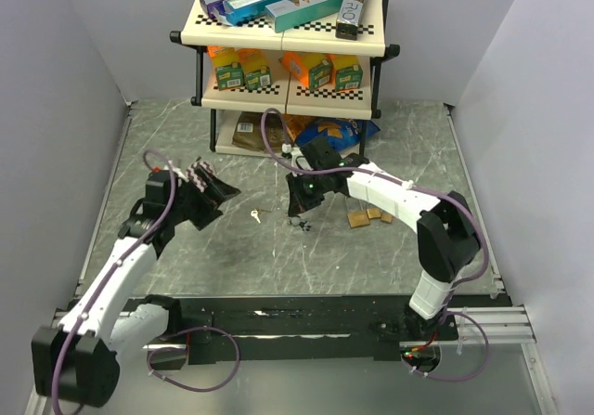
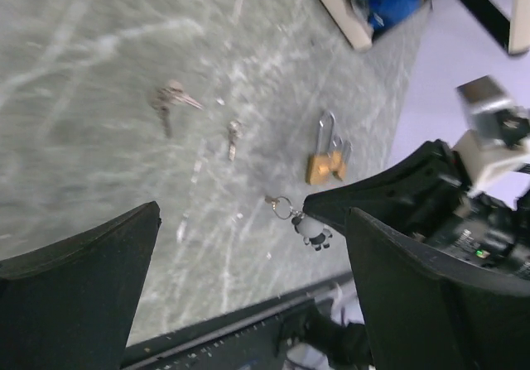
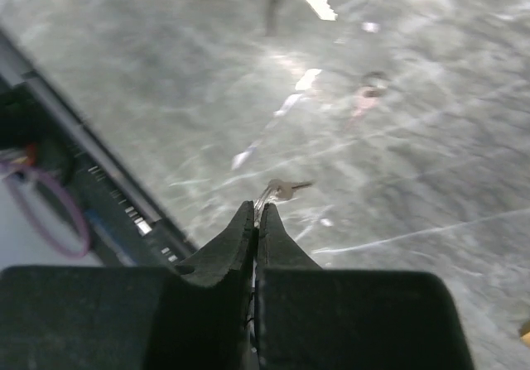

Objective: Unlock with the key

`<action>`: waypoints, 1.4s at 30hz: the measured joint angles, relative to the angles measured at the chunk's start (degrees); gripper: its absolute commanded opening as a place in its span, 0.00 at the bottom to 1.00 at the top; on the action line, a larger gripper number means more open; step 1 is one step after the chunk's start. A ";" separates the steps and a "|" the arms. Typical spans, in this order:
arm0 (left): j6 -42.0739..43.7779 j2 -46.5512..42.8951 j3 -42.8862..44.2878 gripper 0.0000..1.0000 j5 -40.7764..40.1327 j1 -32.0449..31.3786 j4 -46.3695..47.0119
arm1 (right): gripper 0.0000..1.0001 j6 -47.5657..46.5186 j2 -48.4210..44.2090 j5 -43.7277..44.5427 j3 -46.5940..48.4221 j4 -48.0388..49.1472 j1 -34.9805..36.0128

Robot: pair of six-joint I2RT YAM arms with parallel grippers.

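My right jaws are pinched shut on the key (image 3: 286,189). The small key pokes out past the tips, and its ring and a panda charm (image 2: 313,231) dangle under them, just above the table (image 1: 278,266). I can't tell if the pinch sits on the ring or on the key head, so blade angle is loose, prob swinging

The padlocks (image 1: 371,216) lie flat in a small cluster. The held key is near them, on their left in the top view, w/ bare table between. From the padlocks, my left jaws are well apart on that same side, beyond the right jaws and beyond a loose key (image 1: 255,215). They're spread wide and hold nothing

So the right arm is clearly the nearer 1. In the left wrist view the nearest padlock's shackle end looks turned toward the shelf (image 1: 288,34), body end toward my bases. My guess is its long axis runs roughly shelf-to-bases w/ the keyhole on the bases end, though the hole itself isn't visible

Judgement: the key is up but not yet at the lock. Next I need to hand it over to my left jaws and line the blade w/ that axis. The right jaws will prob have to steady the body
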 measured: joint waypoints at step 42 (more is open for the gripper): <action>-32.65 15.89 3.21 0.91 14.53 -16.52 25.90 | 0.00 9.03 -15.19 -10.45 4.98 2.58 -4.48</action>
